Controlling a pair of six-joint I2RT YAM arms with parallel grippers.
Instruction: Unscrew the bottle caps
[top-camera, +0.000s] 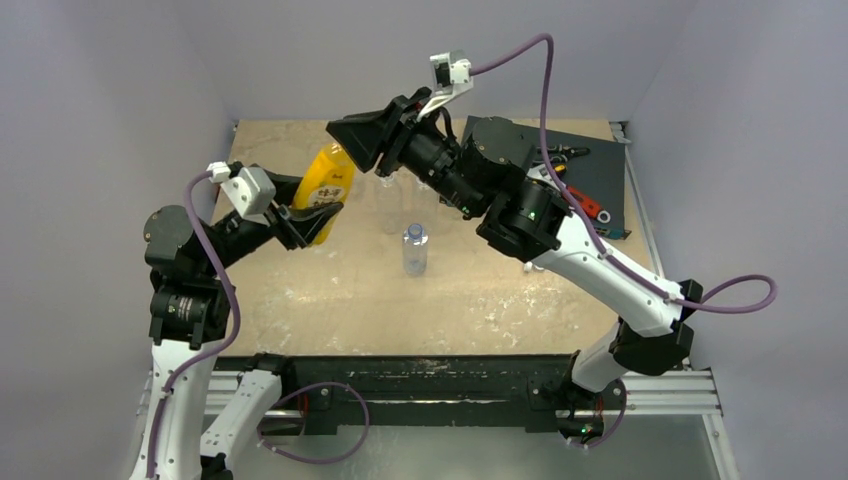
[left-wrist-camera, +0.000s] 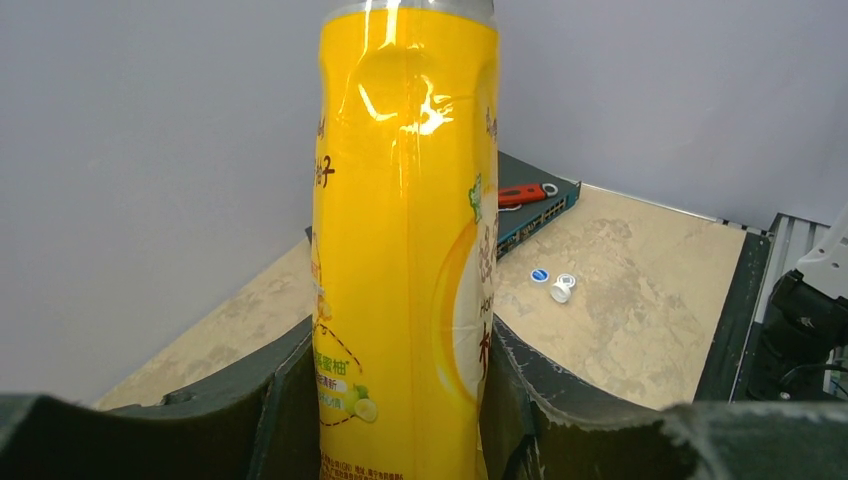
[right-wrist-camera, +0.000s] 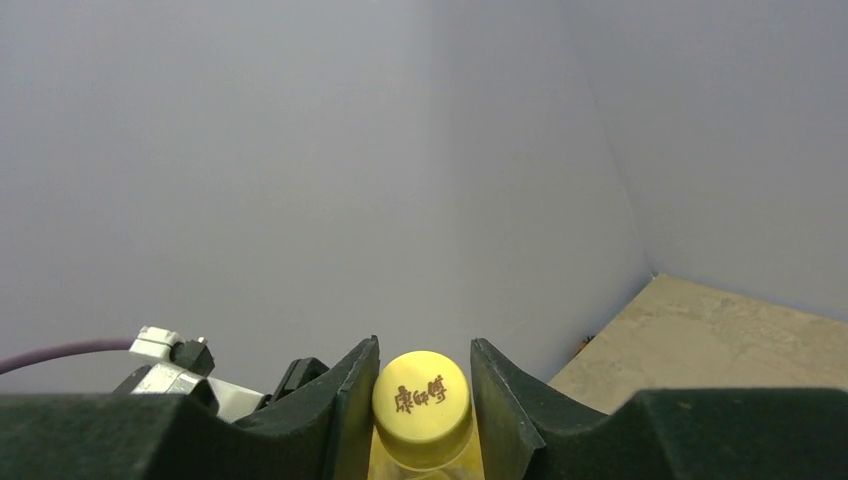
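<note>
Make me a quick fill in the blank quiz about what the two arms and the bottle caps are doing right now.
The left gripper is shut on the body of the ___ bottle. The yellow cap sits between the fingers of the ___ gripper. On the table lie two loose caps, a white cap and a ___-topped cap.
Missing words: yellow; right; blue.

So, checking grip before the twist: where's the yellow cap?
The yellow cap sits bottom centre of the right wrist view, between the fingers of the right gripper, atop the yellow bottle clamped by the left gripper, high above the left of the table.
</note>
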